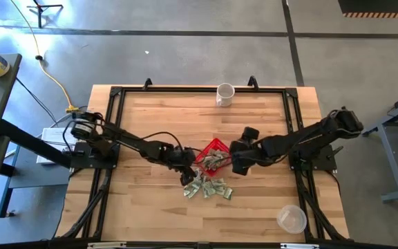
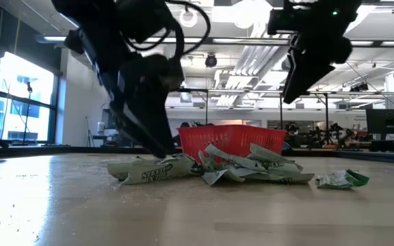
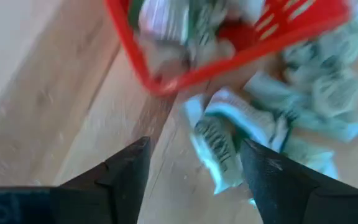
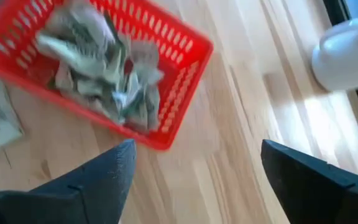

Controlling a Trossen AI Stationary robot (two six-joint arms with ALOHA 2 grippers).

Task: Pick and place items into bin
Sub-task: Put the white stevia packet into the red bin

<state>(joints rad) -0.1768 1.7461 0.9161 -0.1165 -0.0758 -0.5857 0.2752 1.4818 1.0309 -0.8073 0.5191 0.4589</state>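
The bin, a small red basket (image 1: pixel 213 146), stands at the table's middle with several crumpled green-and-white items (image 4: pixel 98 68) inside. More items lie in a loose pile (image 1: pixel 207 187) on the wood at the basket's near side. My left gripper (image 3: pixel 194 165) is open and low over the pile's left end, its fingers on either side of one folded piece (image 3: pixel 219 140). My right gripper (image 4: pixel 194 158) is open and holds nothing. It hangs above the table beside the basket's right side (image 2: pixel 296 82).
A white mug (image 1: pixel 225 94) stands near the table's far edge. A clear plastic cup (image 1: pixel 291 219) stands at the near right corner. Bare wood lies to the left and right of the basket. A black frame (image 1: pixel 116 93) runs along the table's sides.
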